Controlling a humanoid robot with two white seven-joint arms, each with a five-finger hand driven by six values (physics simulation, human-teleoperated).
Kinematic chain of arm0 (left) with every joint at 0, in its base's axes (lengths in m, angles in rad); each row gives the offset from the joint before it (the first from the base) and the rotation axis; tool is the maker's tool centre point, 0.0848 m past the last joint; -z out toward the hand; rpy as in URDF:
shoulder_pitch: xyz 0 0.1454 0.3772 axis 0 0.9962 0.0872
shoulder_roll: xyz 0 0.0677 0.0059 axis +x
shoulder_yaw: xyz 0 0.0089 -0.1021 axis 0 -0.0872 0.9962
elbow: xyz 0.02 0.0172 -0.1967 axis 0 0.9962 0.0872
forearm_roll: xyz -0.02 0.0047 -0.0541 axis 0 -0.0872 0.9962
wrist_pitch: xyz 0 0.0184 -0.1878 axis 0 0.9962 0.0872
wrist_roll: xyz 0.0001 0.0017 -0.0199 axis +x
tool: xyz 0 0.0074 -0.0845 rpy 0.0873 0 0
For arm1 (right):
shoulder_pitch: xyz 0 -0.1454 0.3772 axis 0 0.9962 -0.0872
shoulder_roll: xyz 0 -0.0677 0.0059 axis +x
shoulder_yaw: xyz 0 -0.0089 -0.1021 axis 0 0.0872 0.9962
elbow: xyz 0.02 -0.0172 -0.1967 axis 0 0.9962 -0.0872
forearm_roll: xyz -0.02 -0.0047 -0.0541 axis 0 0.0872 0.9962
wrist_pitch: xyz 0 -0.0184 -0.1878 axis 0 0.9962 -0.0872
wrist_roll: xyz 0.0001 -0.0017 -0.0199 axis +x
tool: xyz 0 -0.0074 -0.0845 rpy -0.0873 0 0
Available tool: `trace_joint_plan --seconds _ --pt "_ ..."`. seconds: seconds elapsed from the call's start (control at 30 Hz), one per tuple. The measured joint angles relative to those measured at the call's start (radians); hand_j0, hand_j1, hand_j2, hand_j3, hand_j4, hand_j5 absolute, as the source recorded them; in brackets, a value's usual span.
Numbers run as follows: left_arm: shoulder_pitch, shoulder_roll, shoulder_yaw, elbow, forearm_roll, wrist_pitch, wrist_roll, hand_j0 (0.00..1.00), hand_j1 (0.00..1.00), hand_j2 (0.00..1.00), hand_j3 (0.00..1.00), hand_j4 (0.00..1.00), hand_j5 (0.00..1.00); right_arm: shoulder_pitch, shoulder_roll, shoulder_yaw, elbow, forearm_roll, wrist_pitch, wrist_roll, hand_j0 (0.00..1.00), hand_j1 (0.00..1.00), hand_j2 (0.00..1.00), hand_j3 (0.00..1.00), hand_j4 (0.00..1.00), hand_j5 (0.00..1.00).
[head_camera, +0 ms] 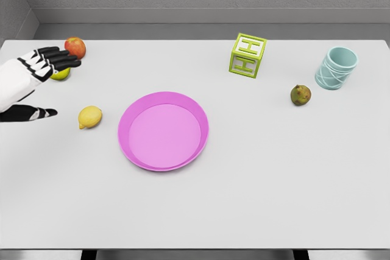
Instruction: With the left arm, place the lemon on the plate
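Head view of the white surface (256, 199). The left hand (38, 83) is entering from the left edge with its black fingers (58, 59) spread and its thumb held apart below them; it is holding nothing. The lemon (90, 117) is lying on the surface just to the left of the pink plate (163, 131), close to its rim but not touching it, and is sitting below and to the right of the hand, near the thumb tip. Its long axis is running roughly left to right, tilting slightly, with the pointed end facing the left edge. The right arm is not showing in this view, so the left hand is the only one near the fruit. A red apple (75, 47) is lying beside the fingertips, and a green fruit (61, 74) is sitting partly hidden under the fingers; neither is being grasped. Well apart to the right are standing a green letter block (247, 55), a small brownish fruit (300, 95) and a pale blue cup (336, 68). Judged from this layout, the reach is calling for the hand to be moving down and rightward, and the transfer to the plate is looking short.
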Motion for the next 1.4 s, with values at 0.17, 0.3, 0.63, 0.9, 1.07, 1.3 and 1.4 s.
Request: trace_joint_plan --seconds 0.17,0.3,0.63,0.9,1.07,1.3,1.4 --pt "0.0 0.0 0.0 0.002 -0.006 0.0 -0.006 1.0 1.0 1.0 1.0 1.0 1.0 0.008 0.0 -0.001 -0.006 0.0 -0.001 -0.001 1.0 1.0 1.0 1.0 1.0 1.0" --pt "0.063 -0.002 0.006 0.031 -0.107 0.0 -0.013 1.0 1.0 1.0 1.0 1.0 1.0 0.008 0.0 -0.001 -0.008 0.0 -0.001 -0.001 1.0 1.0 1.0 1.0 1.0 1.0" --pt "-0.198 0.055 -0.207 0.129 -0.19 0.001 -0.011 1.0 1.0 1.0 1.0 1.0 1.0 0.008 0.0 0.0 -0.008 0.0 -0.001 -0.001 1.0 1.0 1.0 1.0 1.0 1.0" --pt "-0.294 0.122 -0.429 0.141 -0.187 0.0 -0.009 1.0 1.0 1.0 1.0 1.0 1.0 0.008 0.0 -0.001 -0.009 0.0 -0.001 -0.001 1.0 1.0 1.0 1.0 1.0 1.0" --pt "-0.313 0.074 -0.445 0.178 -0.189 0.0 -0.013 1.0 1.0 1.0 1.0 1.0 1.0 0.008 0.0 0.0 -0.009 0.0 -0.001 -0.001 1.0 1.0 1.0 1.0 1.0 1.0" --pt "-0.334 -0.009 -0.454 0.28 -0.199 0.0 -0.041 1.0 1.0 1.0 1.0 1.0 1.0 0.008 0.0 -0.001 -0.009 0.0 -0.001 -0.001 1.0 1.0 1.0 1.0 1.0 1.0" --pt "-0.337 -0.036 -0.455 0.313 -0.202 0.0 -0.07 1.0 1.0 1.0 1.0 1.0 1.0 0.008 0.0 -0.001 -0.009 0.0 -0.001 -0.001 1.0 1.0 1.0 1.0 1.0 1.0"
